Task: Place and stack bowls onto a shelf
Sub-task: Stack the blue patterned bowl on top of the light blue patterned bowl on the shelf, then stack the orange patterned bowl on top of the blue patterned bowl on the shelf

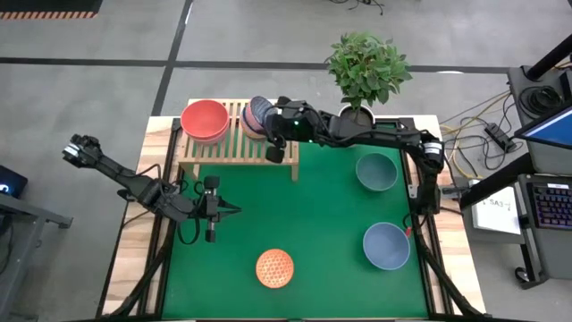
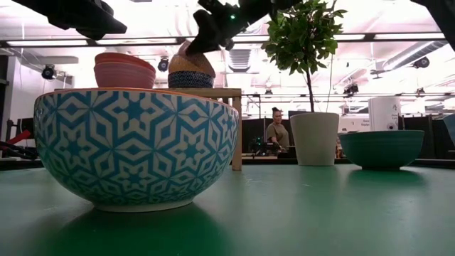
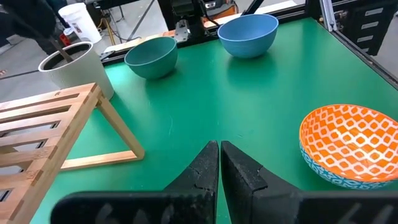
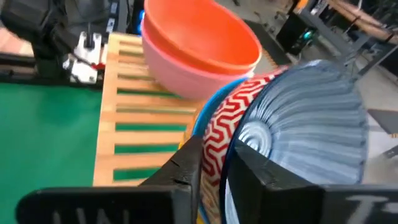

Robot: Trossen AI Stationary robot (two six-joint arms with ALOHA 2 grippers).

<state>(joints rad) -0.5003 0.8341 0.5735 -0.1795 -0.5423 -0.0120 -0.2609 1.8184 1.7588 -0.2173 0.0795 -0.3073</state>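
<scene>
Blue-white patterned bowl [image 2: 135, 149]: nearest the low camera, glossy, geometric star print, its base cut by no edge but filling much of that view; its orange inside shows in the high view.

Left gripper [image 1: 211, 234]: raised over the green worktop [image 1: 313, 224], jaws closed together, holding nothing.

Shelf [image 1: 234, 148]: light-wood slats at the worktop's far edge. Red bowl [image 1: 205, 117] nested in pink bowl [image 2: 122, 75] at its left end.

Right gripper [image 4: 214, 168]: at the shelf, jaws pinching the rim of a tilted, ribbed blue-white bowl [image 4: 305, 130], which has a red zigzag print outside; bowls beneath mostly hidden.

Orange inside of the blue-white patterned bowl [image 1: 274, 267]: near edge, lattice print.

Dark teal bowl [image 1: 376, 172], slate-blue bowl [image 1: 386, 246]: smooth, right side.

White plant pot [image 2: 314, 138]: foliage partly cut off.
</scene>
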